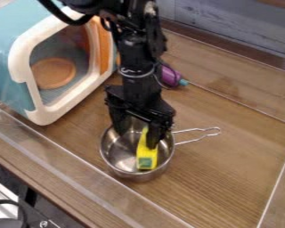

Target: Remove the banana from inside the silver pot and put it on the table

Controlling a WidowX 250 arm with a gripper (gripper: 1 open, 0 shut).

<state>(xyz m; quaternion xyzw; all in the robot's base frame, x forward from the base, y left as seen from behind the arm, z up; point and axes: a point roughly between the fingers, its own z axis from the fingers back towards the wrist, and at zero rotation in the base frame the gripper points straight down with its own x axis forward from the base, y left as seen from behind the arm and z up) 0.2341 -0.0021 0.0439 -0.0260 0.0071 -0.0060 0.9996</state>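
Observation:
The silver pot (113,153) sits on the brown table (234,169), its wire handle (199,134) pointing right. Inside it the yellow banana (148,153) leans against the right side, its greenish tip low. My gripper (144,134) points straight down over the pot's back part, its fingers reaching into the pot. It is open, with one finger on each side of the banana's upper end. I cannot tell whether the fingers touch the banana. The banana's top is partly hidden behind the gripper.
A teal-and-cream toy microwave (38,71) stands at the left, close to the pot. A purple eggplant-like toy (170,76) lies behind the arm. A clear raised edge (61,191) runs along the table's front.

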